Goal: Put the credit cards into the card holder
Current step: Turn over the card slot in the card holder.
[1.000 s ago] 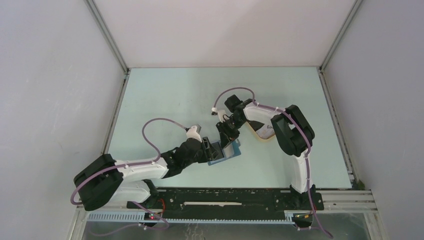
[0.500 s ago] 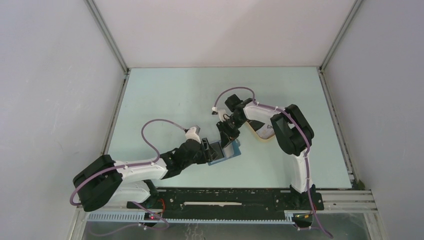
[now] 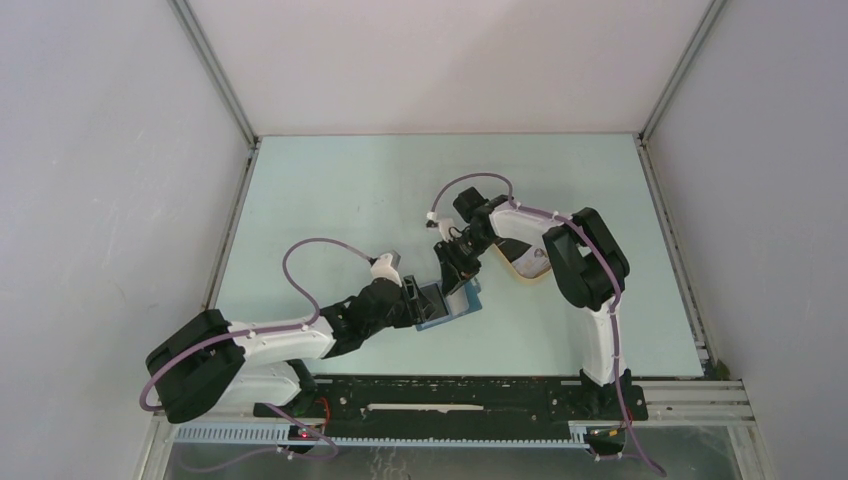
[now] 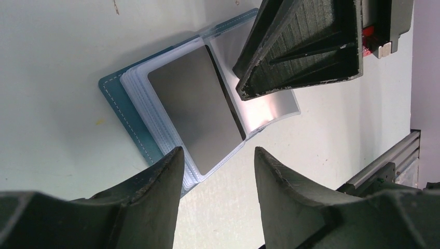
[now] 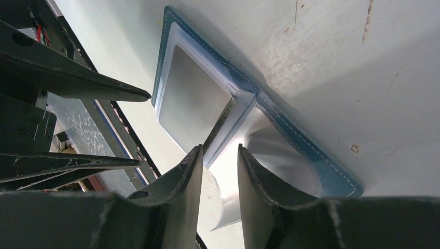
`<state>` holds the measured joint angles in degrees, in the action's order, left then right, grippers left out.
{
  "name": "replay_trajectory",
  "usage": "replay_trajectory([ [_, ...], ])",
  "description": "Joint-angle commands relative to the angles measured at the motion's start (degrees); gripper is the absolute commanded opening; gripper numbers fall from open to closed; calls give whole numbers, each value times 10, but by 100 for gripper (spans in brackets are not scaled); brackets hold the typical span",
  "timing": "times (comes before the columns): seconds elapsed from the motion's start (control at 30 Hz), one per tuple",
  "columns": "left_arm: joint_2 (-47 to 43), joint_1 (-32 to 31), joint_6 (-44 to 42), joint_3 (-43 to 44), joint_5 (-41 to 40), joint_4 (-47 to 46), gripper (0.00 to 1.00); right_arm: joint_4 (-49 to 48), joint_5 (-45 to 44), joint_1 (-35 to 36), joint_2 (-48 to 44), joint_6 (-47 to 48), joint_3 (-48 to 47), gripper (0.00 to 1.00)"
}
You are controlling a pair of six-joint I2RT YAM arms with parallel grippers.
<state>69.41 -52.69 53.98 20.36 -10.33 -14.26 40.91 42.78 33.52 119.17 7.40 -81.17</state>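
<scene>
Card holder lies open, long axis slanting between the arms, open worktop all round. Left pincer stands open at its edge. Right pincer is narrowly parted, and whether it grips anything cannot be told.

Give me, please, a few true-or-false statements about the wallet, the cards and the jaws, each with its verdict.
1. The wallet lies open on the table. True.
2. A dark card sits in one of its sleeves. True.
3. The wallet lies in the beige tray. False: it lies on the table, and the tray is beside it, partly under the right arm.
4. The right jaws are far from the wallet. False: they are at its open pages, and a clear sleeve runs between them.
</scene>
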Motion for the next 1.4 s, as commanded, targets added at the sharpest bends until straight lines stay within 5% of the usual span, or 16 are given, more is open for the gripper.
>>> replay_trajectory([
  [0.0,-5,3,1,-14,-13,-19,57,-1,-1,4,-7,-1,-20,37],
  [0.47,8,3,6,-14,-17,-21,54,0,31,9,-3,3,-20,35],
  [0.93,43,4,14,1,-14,-15,53,4,-14,20,16,-3,-25,37],
  [1.37,28,4,11,-3,-13,-19,53,9,-66,26,30,-6,-30,27],
])
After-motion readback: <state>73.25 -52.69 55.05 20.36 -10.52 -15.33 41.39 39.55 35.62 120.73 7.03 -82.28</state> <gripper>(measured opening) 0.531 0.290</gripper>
